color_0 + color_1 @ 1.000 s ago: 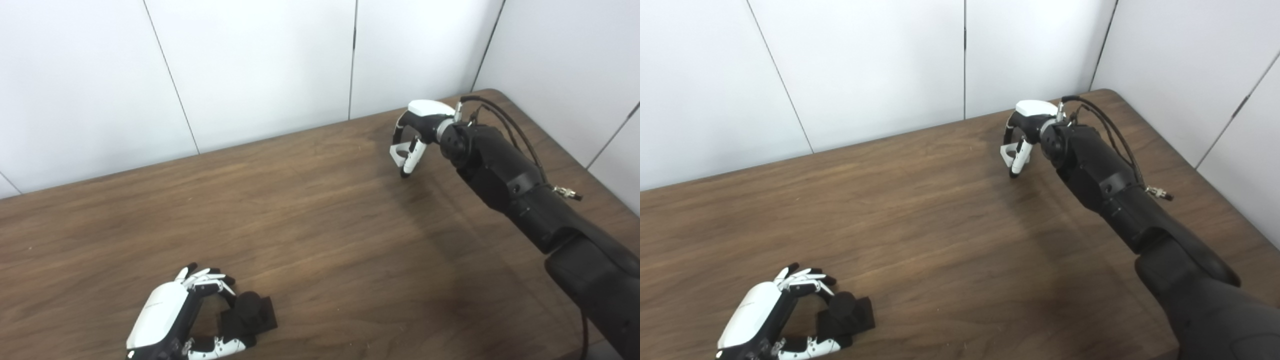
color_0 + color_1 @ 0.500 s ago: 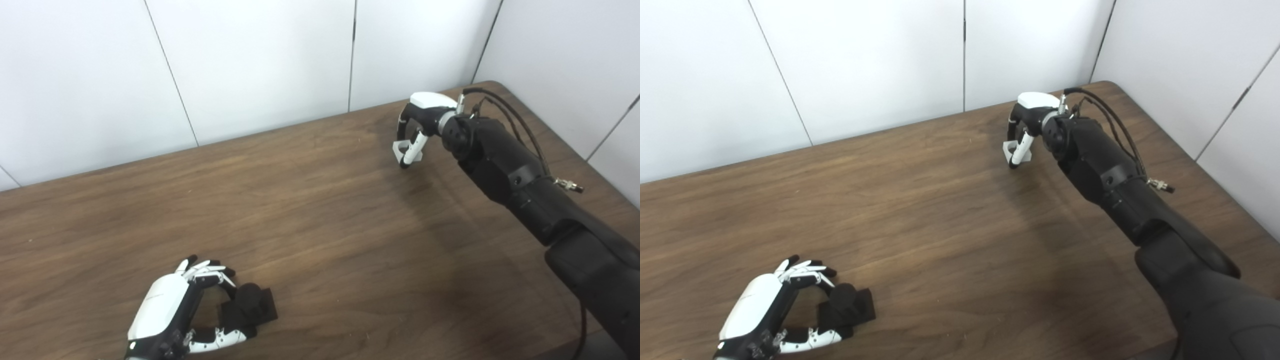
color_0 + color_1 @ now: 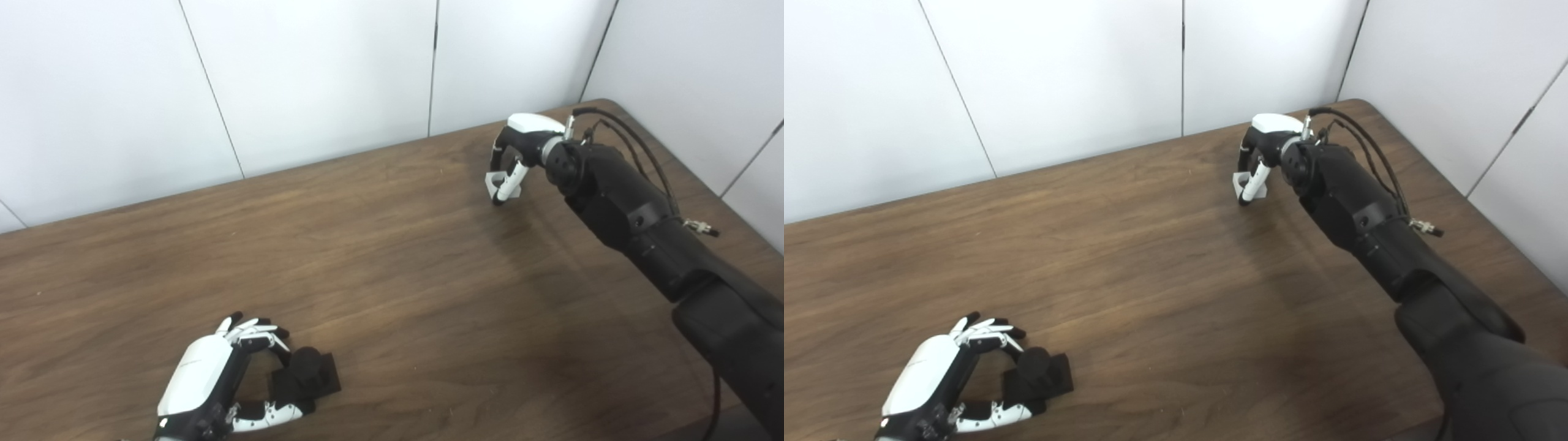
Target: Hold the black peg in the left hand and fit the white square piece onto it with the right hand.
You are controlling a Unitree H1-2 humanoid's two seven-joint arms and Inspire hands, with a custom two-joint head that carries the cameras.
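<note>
left hand [image 3: 211, 380] sat at the near-left of the table [image 3: 392, 275], fingers and thumb curled around the black peg [image 3: 304, 375], thumb under its near edge, fingertips [image 3: 260, 334] arched over the far side. contact looked like a loose cage more than a firm pinch, couldn't tell if the peg was actually off the wood. peg was a short round stub on a flat square base, stub axis pointing up and a bit toward camera, so the mating direction was roughly top-down

white square piece [image 3: 497, 184] was well apart, far-right of the table near the back wall [image 3: 318, 79], pinched in the right hand [image 3: 517, 156], fingers closed on it, hole partly visible. appeared lifted just clear of the surface, shadow below it

key relation: the piece lay up and to the right of the peg, across most of the table, so my read was the right arm had a long diagonal carry toward near-left

surface was bare dark wood grain, white panel walls behind and on the right
</note>
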